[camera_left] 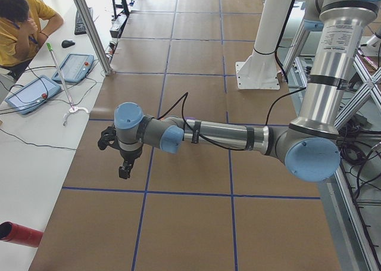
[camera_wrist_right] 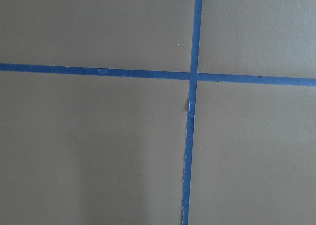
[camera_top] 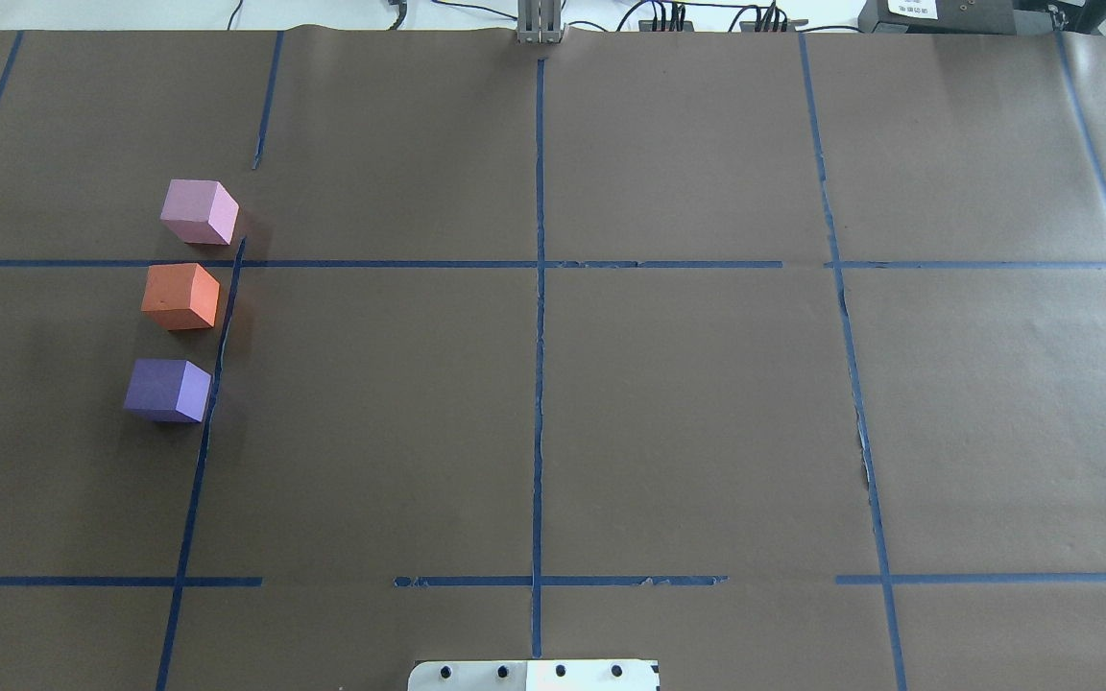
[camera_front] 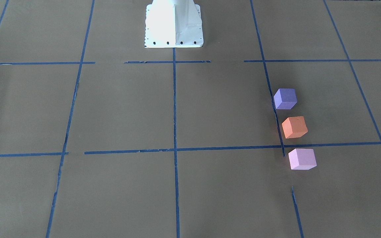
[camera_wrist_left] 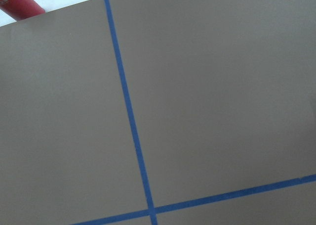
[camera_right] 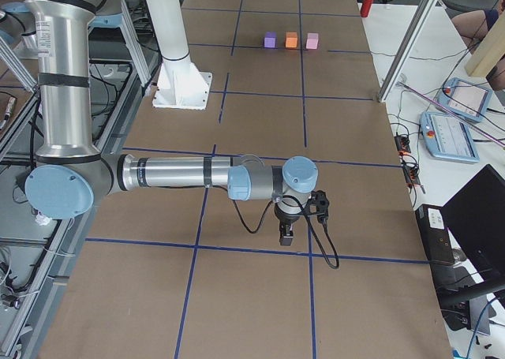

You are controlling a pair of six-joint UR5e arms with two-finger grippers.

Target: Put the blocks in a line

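Three foam cubes stand in a straight row on the brown table, apart from each other, beside a blue tape line on the robot's left. In the overhead view the pale pink block (camera_top: 198, 211) is farthest, the orange block (camera_top: 180, 297) in the middle, the dark purple block (camera_top: 167, 390) nearest. They also show in the front view as purple (camera_front: 285, 98), orange (camera_front: 294, 127) and pink (camera_front: 302, 159). The left gripper (camera_left: 124, 171) hangs over the table's left end, away from the blocks. The right gripper (camera_right: 286, 234) hangs over the right end. I cannot tell whether either is open or shut.
The white robot base (camera_front: 174, 24) stands at the table's middle on the robot's side. Blue tape lines (camera_top: 539, 288) grid the brown paper. A red cylinder (camera_left: 18, 234) lies past the far edge, near the left end. An operator (camera_left: 18, 27) and teach pendants (camera_left: 27, 93) are at the side table.
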